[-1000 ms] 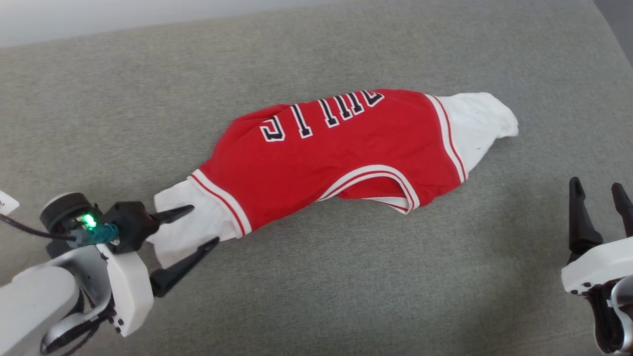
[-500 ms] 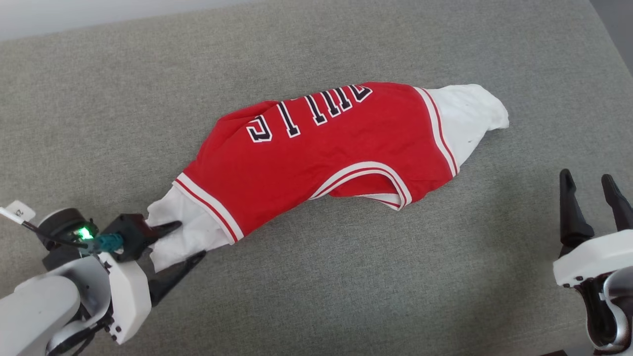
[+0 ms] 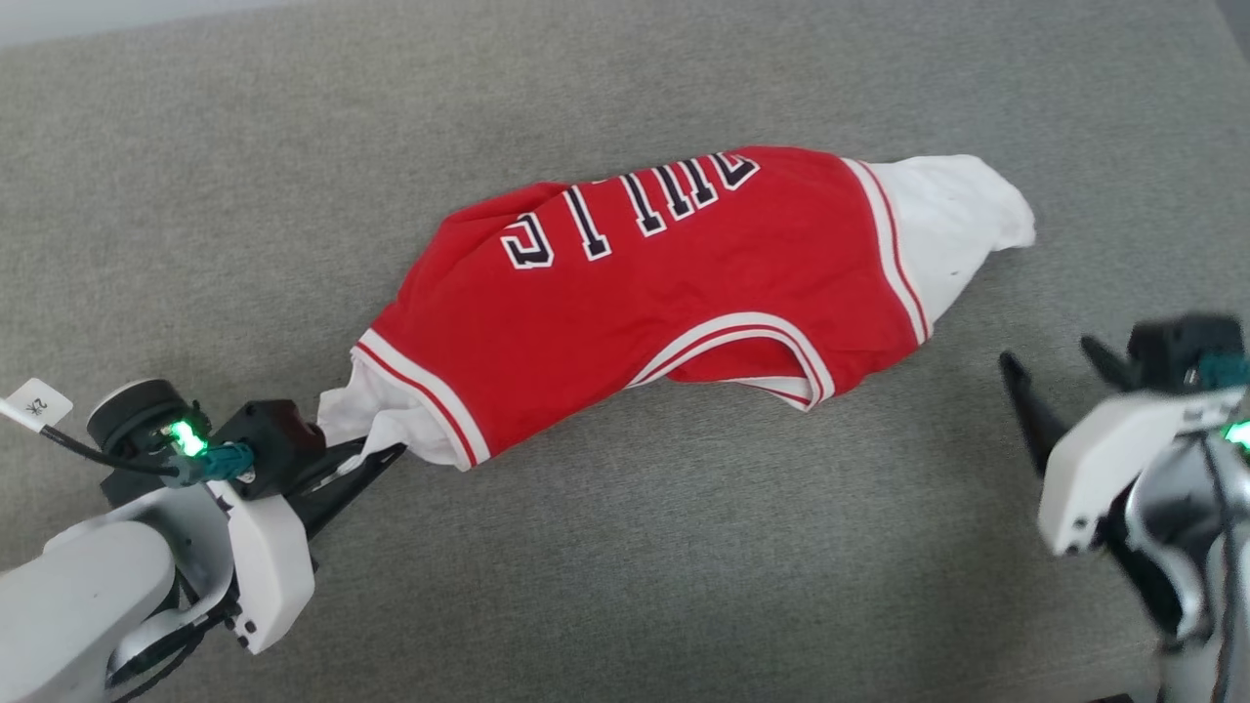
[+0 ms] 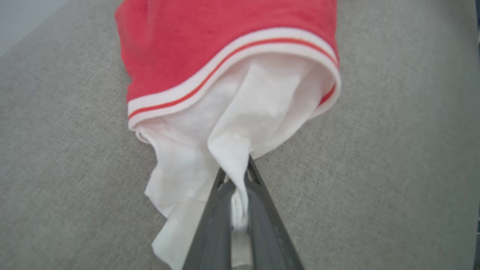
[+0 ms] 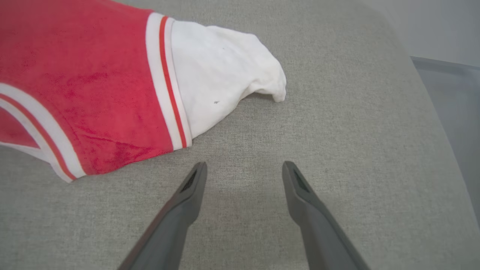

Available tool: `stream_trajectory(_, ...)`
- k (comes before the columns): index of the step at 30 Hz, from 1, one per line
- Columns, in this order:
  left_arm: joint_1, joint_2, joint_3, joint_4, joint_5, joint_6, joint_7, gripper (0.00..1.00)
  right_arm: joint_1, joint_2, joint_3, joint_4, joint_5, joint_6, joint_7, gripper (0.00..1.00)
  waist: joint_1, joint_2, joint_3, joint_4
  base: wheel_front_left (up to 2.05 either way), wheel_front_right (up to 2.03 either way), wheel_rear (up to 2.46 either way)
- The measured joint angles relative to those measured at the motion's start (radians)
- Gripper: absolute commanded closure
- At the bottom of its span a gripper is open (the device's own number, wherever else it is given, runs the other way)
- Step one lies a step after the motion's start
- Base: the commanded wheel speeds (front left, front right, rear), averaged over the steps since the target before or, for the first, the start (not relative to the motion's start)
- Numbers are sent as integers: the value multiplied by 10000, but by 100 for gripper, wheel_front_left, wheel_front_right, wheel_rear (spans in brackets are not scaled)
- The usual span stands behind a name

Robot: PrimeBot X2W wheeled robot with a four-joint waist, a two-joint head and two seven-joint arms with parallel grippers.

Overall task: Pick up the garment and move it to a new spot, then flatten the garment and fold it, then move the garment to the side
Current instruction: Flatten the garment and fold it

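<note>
A grey woven cushion surface (image 3: pixel 625 566) spreads across the head view, with a pale wall strip along its far edge.

The garment (image 3: pixel 664 293), a red jersey, lies crumpled on this surface in a long slanted bundle, running from near the robot's left to farther away on its right. 1 white sleeve (image 3: pixel 962 220) rests flat at the far right end, beyond a white-and-red striped band. The other white sleeve (image 4: pixel 225 123) spills out of the striped band at the near left end, drawn into a narrow twist.

The left gripper (image 3: pixel 381 455) is closed tight on that twisted sleeve; in the left wrist view its 2 dark fingers (image 4: pixel 262 210) meet with a fold of white cloth pinched between them, and loose cloth hangs to one side.

The right gripper (image 3: pixel 1047 353), blurred in the head view, stands with its jaws wide and holds nothing. In the right wrist view the right gripper (image 5: pixel 244 165) is above bare cushion, near the far sleeve (image 5: pixel 221 71) but apart from it.

Dark, white-outlined lettering (image 3: pixel 625 210) runs along the jersey's far edge, upside down to the head camera. A curved striped neck trim (image 3: pixel 742 337) sits on the near side.

A small paper tag (image 3: pixel 39 403) hangs on the left wrist cable, near a green light (image 3: pixel 186 436).
</note>
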Motion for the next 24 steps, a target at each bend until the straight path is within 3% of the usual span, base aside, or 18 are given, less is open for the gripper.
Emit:
stream_trajectory(3,-147,-65,-4,-77,81,0,-81,95,-767,-359,155,-33,322,0,1126,0,0,0,140,146,0,0,0)
stream_trajectory(4,-200,-104,2,-104,111,0,-82,99,-981,-426,192,0,416,0,1546,0,0,0,187,206,0,0,0)
stream_trajectory(9,-406,-174,-2,-226,201,0,-178,100,-2044,-412,46,571,757,0,3053,0,0,0,514,441,0,0,0)
stream_trajectory(16,-591,-259,6,-236,324,0,-326,100,-2994,159,-322,1973,685,0,3802,0,-1,0,895,717,0,0,0)
stream_trajectory(21,-604,-284,8,-221,334,0,-410,100,-3250,247,-504,2383,844,0,3716,0,0,0,958,787,0,0,0)
stream_trajectory(23,-615,-284,6,-219,334,0,-424,100,-3315,276,-571,2573,836,0,3595,58,0,0,962,793,0,0,0)
stream_trajectory(24,-626,-286,6,-221,334,0,-428,100,-3328,293,-591,2646,834,0,3590,58,0,0,962,795,0,0,0)
